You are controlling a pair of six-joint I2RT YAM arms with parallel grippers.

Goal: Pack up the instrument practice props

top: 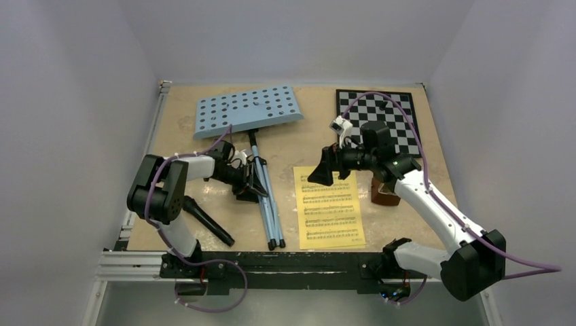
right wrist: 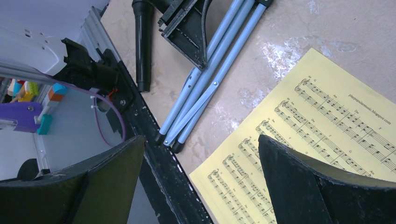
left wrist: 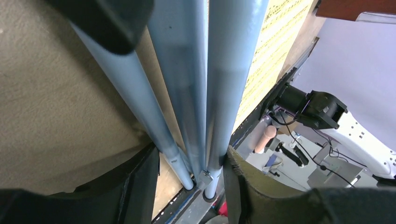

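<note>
Left end effector (top: 256, 182) around stand legs (top: 270, 212)

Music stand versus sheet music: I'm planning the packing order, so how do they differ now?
The music stand is light blue and long; the sheet music is flat yellow paper. The left tool straddles the stand's folded legs; the right tool hangs open above the sheet music. Both lie on the table.

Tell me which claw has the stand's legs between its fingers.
The left claw: its fingers touch both sides of the light-blue music stand's folded legs. The right claw hangs open above the yellow sheet music, holding nothing.
</note>
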